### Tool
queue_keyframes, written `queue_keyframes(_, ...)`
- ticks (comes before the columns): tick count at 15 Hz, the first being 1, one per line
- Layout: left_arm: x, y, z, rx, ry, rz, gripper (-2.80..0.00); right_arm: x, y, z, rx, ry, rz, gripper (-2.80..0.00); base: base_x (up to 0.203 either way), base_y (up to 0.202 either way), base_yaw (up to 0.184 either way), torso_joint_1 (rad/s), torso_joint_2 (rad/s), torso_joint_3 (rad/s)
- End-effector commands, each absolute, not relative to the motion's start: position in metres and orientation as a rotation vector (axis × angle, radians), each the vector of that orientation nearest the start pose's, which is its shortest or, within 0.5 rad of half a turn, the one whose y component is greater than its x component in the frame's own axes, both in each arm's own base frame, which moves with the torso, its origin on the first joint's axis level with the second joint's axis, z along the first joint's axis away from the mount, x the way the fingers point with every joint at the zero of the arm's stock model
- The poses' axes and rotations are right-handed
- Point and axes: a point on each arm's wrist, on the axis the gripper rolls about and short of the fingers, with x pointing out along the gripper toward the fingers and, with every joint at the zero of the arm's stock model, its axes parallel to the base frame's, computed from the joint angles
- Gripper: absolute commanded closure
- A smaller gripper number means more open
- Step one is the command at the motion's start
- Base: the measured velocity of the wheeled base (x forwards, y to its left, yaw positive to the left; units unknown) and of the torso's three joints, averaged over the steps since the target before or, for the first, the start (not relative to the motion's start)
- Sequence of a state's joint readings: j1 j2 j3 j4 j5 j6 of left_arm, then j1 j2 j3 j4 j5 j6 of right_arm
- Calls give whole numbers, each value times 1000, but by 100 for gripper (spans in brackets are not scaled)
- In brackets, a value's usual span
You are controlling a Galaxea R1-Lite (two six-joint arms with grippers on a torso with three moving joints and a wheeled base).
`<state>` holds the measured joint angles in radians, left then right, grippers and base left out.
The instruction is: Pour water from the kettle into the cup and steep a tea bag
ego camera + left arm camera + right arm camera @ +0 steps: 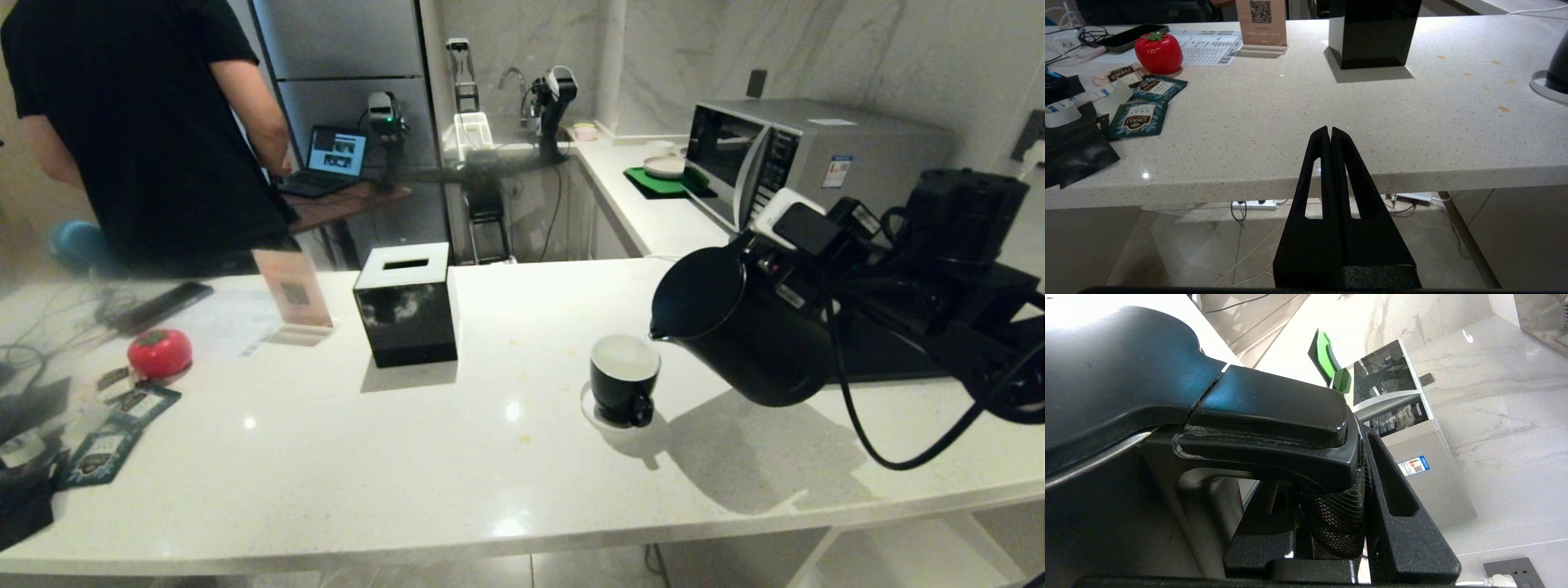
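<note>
My right gripper (pixel 1331 486) is shut on the mesh-wrapped handle (pixel 1274 416) of the matte black kettle (pixel 751 327). The kettle hangs tilted over the white counter, and its small spout (pixel 655 333) points down just above the right rim of the cup (pixel 624 377). That cup is black with a white inside and stands on a white saucer (pixel 589 406). My left gripper (pixel 1329 130) is shut and empty, parked low in front of the counter's near edge. The tea bag packets are in view on the left of the counter.
A black tissue box (pixel 406 306) stands left of the cup. Further left lie a QR sign (pixel 294 294), a red tomato-shaped thing (pixel 159 352) and dark blue packets (pixel 122 425). A person (pixel 147 122) stands behind the counter. A microwave (pixel 808 155) sits at the back right.
</note>
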<state>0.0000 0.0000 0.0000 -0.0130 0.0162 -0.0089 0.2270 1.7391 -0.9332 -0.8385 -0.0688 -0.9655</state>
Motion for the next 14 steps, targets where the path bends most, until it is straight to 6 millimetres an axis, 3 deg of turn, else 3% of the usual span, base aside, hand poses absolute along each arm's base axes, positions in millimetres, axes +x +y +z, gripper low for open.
queue_keyframes(1,-23,0,77,-9,-12,17,0,321,73,225,-963,-111,129,0,0,0,0,0,0,0)
queue_keyframes(14,-23,0,77,-9,-12,17,0,324,74,221,-963,-102,136,0,0,0,0,0,0,0)
